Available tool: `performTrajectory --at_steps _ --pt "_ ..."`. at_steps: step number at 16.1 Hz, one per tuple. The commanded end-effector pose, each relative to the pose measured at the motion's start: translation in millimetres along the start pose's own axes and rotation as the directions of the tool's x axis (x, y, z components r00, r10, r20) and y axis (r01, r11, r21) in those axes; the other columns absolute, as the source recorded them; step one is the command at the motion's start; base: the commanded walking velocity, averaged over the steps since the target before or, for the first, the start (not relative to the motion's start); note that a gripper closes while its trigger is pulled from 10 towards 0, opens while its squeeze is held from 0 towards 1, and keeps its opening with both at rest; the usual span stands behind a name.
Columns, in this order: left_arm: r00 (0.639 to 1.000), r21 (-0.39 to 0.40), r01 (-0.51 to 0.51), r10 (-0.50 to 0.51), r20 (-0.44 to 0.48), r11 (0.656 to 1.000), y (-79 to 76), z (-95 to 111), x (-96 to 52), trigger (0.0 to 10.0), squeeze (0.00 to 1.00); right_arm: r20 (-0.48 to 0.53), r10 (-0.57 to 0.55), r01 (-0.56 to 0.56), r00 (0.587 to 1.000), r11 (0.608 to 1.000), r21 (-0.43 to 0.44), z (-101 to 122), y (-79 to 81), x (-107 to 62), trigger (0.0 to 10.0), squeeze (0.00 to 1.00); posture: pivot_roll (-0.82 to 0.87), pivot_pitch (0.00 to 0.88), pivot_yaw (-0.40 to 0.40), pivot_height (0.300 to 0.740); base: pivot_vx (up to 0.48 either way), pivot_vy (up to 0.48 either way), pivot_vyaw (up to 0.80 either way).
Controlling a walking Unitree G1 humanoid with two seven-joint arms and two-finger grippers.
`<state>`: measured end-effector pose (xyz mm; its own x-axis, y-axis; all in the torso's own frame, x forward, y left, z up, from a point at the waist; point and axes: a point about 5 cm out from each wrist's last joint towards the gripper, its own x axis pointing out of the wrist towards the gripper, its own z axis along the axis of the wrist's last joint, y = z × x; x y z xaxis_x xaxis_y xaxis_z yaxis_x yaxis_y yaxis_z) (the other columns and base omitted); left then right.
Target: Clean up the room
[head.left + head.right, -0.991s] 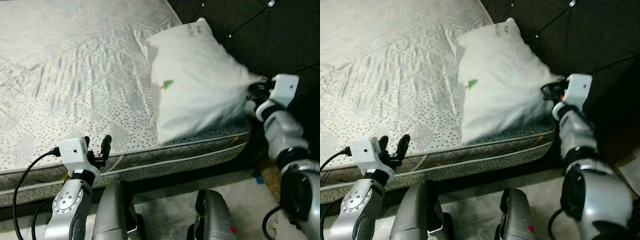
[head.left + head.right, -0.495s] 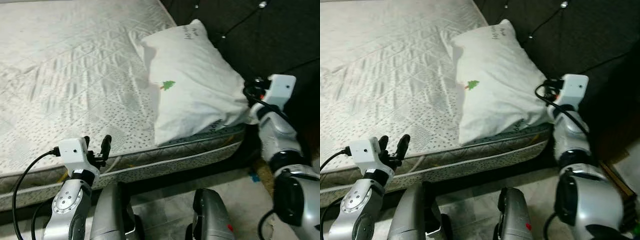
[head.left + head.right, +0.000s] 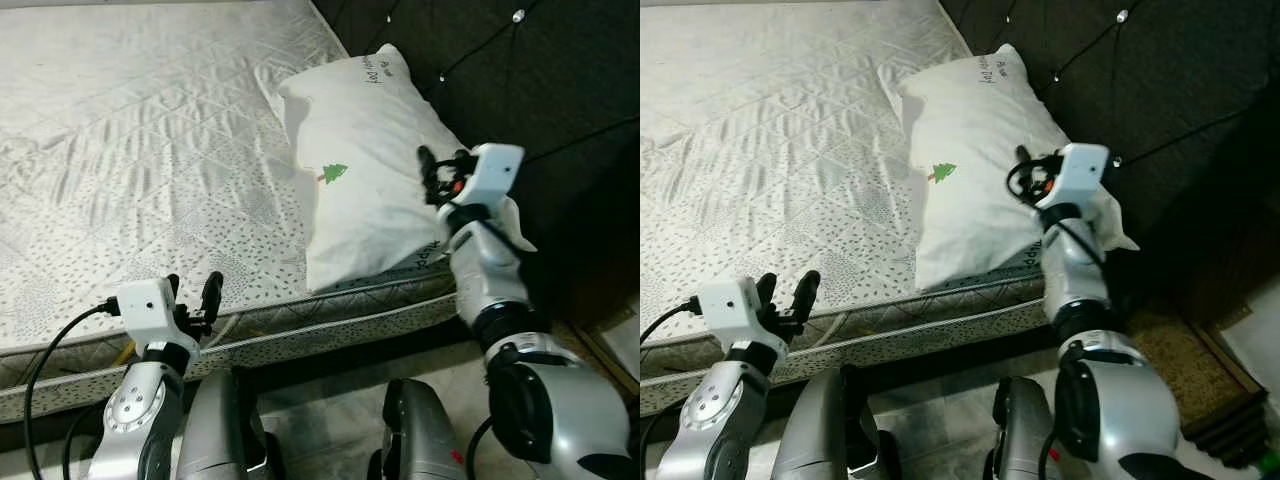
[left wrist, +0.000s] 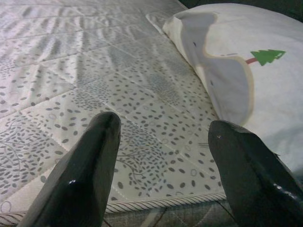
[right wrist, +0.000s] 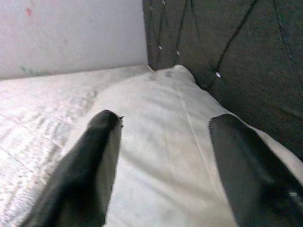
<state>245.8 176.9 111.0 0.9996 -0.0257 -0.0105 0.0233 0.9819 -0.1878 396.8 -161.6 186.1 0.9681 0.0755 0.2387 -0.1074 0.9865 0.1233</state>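
Observation:
A white pillow [image 3: 365,150] with a small green tree print lies on the right side of the mattress [image 3: 150,150], against the dark tufted headboard [image 3: 540,80]. Its near corner hangs over the mattress edge. My right gripper [image 3: 432,175] hovers just over the pillow's right half, open, and the right wrist view shows the pillow [image 5: 161,142] bare between the fingers. My left gripper [image 3: 192,290] stands open and empty at the mattress's front edge, left of the pillow [image 4: 265,94].
The bare quilted mattress stretches away to the left and far side. A brown mat [image 3: 1170,350] lies on the floor at the right, beside the bed. My own legs [image 3: 230,430] stand close against the bed's front.
My right gripper has let go of the pillow's right corner and swung left over the pillow. The pillow has settled flat on the mattress. The left arm has stayed still.

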Motion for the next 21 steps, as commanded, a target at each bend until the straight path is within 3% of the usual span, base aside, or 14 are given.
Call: performTrajectory --at_steps 1,4,7,10,11,12,15,17,21 --pt "1.0 0.013 -0.002 0.002 -0.004 1.0 0.9 2 -3.5 10.0 0.0 0.005 -0.002 0.002 1.0 1.0 -0.002 2 5.3 3.1 10.0 1.0 0.08 0.142 -0.046 0.56 0.0 0.0 0.0" --pt "0.999 0.025 -0.034 0.034 -0.016 0.999 6.5 3 -17.8 10.0 0.0 -0.034 0.018 -0.019 0.999 1.0 -0.019 6 24.8 13.3 10.0 1.0 0.12 0.182 -0.063 0.56 0.0 0.0 0.0" --pt "0.998 0.027 -0.057 0.058 -0.029 0.998 7.2 4 -30.2 10.0 0.0 -0.102 -0.026 0.025 0.994 1.0 -0.001 7 25.6 19.7 10.0 1.0 0.16 0.212 -0.07 0.56 0.0 0.0 0.0" --pt "0.996 0.037 -0.069 0.07 -0.046 0.997 7.3 7 -41.6 10.0 0.0 -0.191 -0.085 0.072 0.978 0.995 -0.07 1 24.1 20.4 10.0 1.0 0.2 0.235 -0.067 0.56 0.0 0.0 0.0" --pt "0.996 0.042 -0.073 0.075 -0.049 0.996 8.1 8 -43.9 10.0 0.0 -0.218 -0.12 0.098 0.969 0.989 -0.107 -2 20.1 19.1 10.0 0.5 0.22 0.239 -0.067 0.56 0.0 0.0 0.0" --pt "0.996 0.045 -0.076 0.078 -0.05 0.996 8.9 9 -45.0 10.0 0.0 -0.232 -0.139 0.124 0.963 0.989 -0.081 -3 17.0 18.3 10.0 0.0 0.22 0.24 -0.068 0.56 0.0 0.0 0.0" --pt "0.994 0.05 -0.086 0.089 -0.058 0.995 9.7 12 -47.8 10.0 0.0 -0.262 -0.269 0.261 0.927 0.963 -0.064 -5 -5.7 13.5 10.0 0.0 0.23 0.237 -0.071 0.56 0.0 0.0 0.0" --pt "0.995 0.049 -0.083 0.086 -0.058 0.995 6.9 12 -47.7 10.0 0.0 -0.323 -0.306 0.293 0.896 0.952 -0.088 -17 -13.1 6.0 10.0 0.0 0.24 0.235 -0.073 0.56 0.0 0.0 0.0" --pt "0.994 0.05 -0.082 0.085 -0.067 0.995 6.9 11 -48.8 10.0 0.0 -0.542 -0.266 0.269 0.797 0.96 -0.075 -63 -1.1 -19.9 10.0 0.0 0.25 0.232 -0.08 0.56 0.0 0.0 0.0"
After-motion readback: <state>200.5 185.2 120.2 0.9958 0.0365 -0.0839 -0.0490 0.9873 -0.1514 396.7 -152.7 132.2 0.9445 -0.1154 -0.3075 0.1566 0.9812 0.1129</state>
